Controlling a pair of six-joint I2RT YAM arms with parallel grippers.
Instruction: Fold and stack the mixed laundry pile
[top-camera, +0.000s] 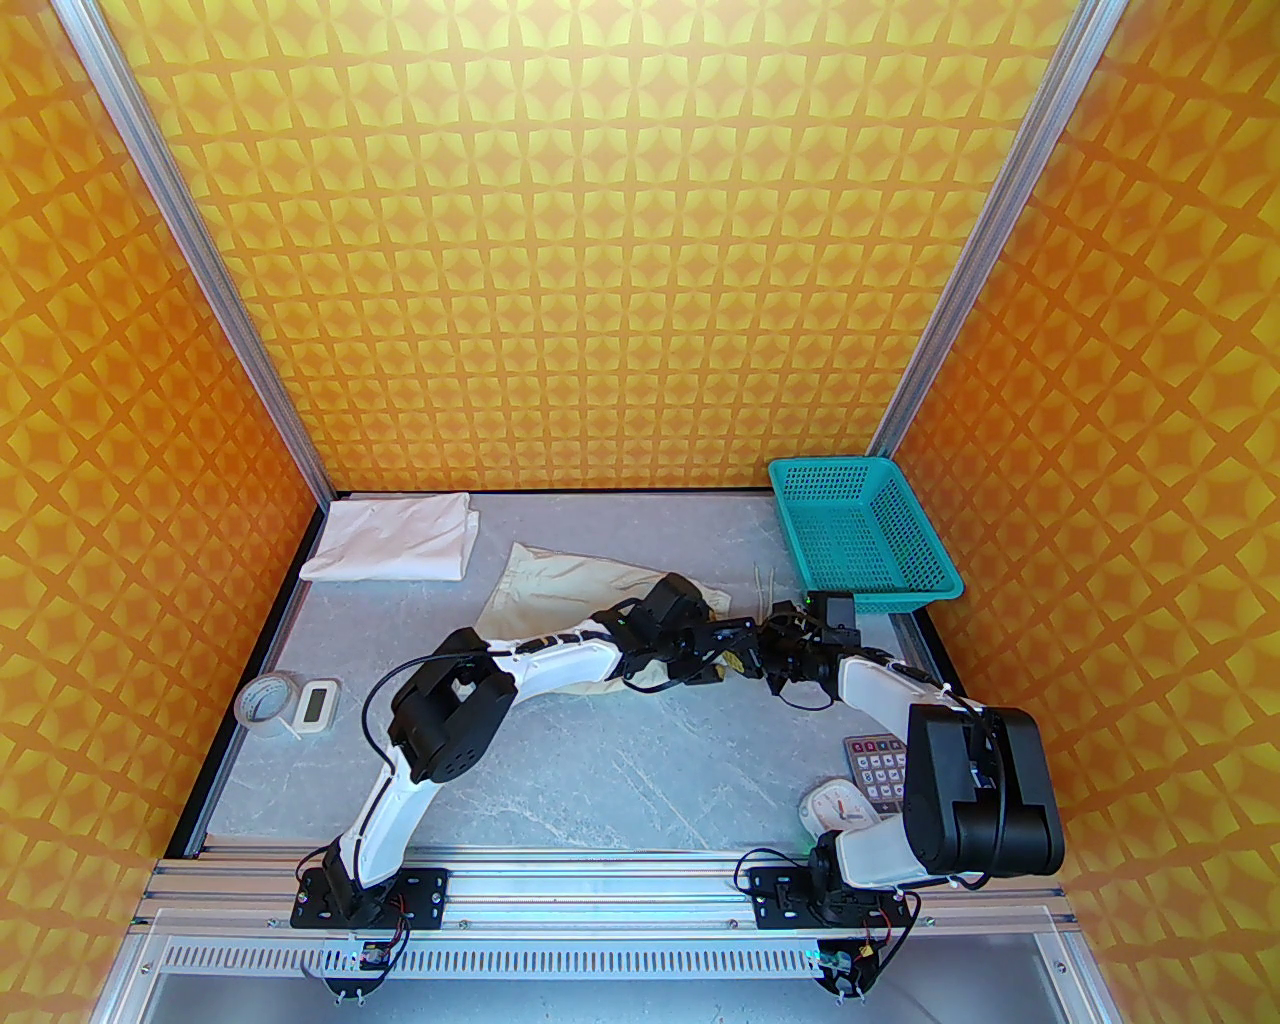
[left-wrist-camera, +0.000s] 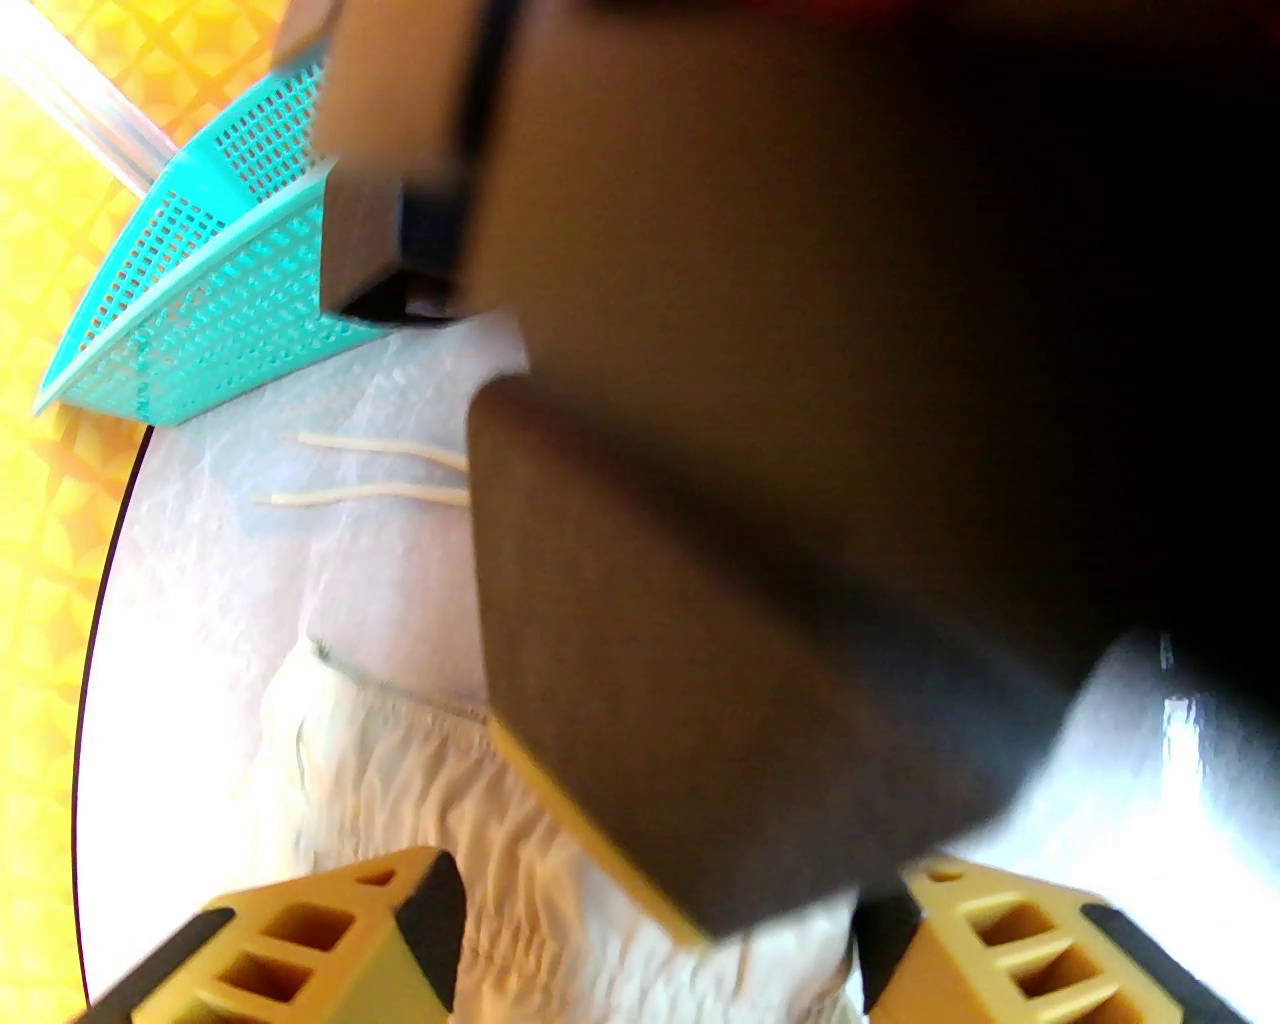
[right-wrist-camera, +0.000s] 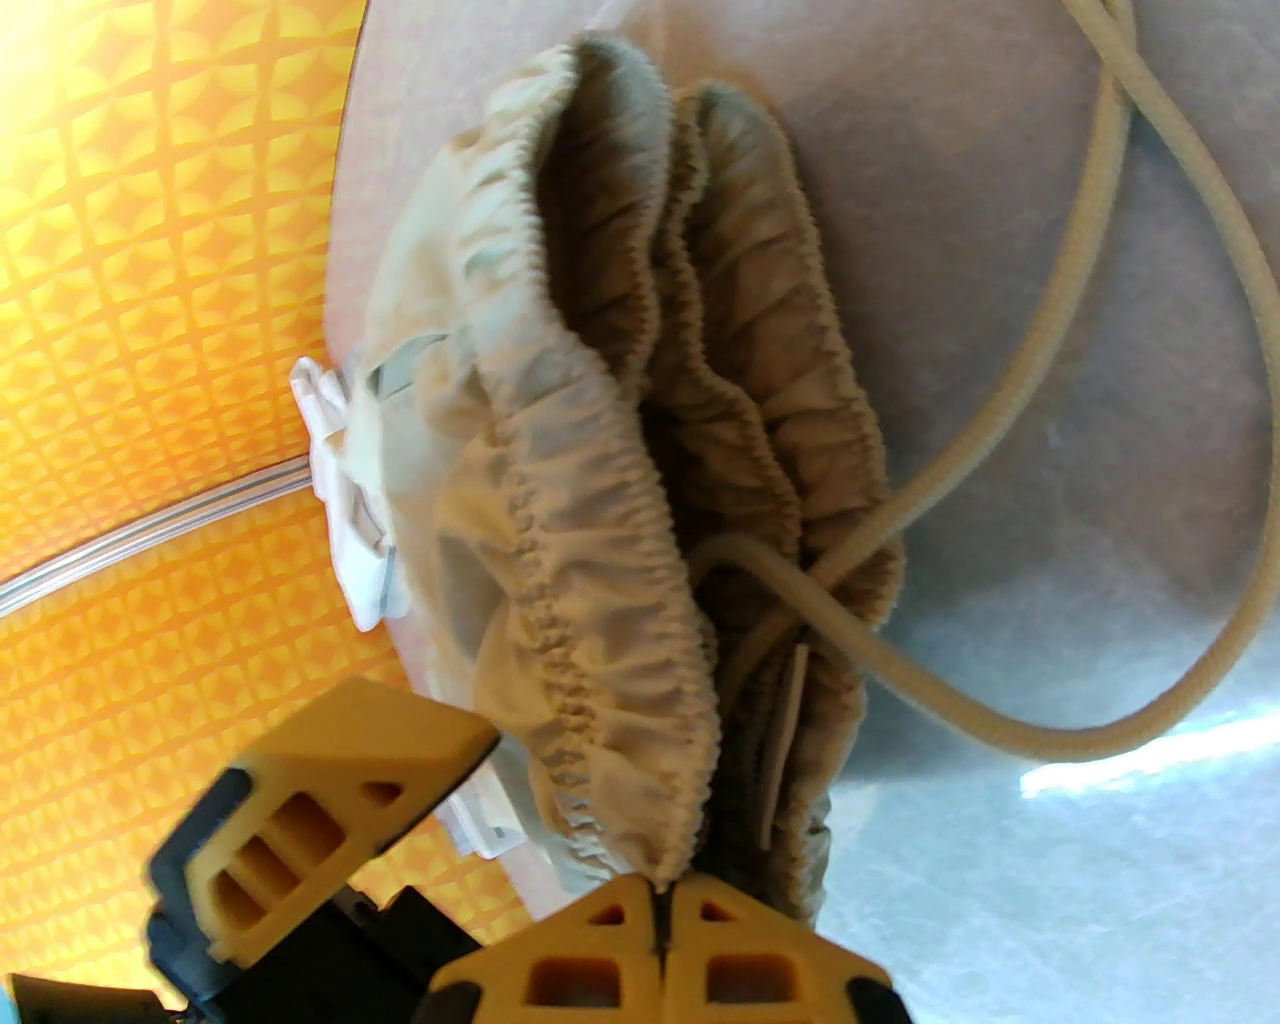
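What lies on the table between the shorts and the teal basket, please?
The shorts' two drawstring ends lie there on the table, clearest in the left wrist view.

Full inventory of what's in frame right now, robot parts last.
T-shirt: 1, white, folded, far-left corner of the table
shorts: 1, pale cream, mid-table, waistband at the hands
drawstring: 1, beige, trailing loose from the waistband
basket: 1, teal mesh, far-right corner
tape roll: 1, greyish, left edge
display unit: 1, white, beside the tape roll
calculator: 1, dark, near right
round item: 1, white, by the calculator, unidentified
table: 1, grey marbled
left hand: 1, yellow fingers, open over the waistband
right hand: 1, yellow fingers, shut on the waistband
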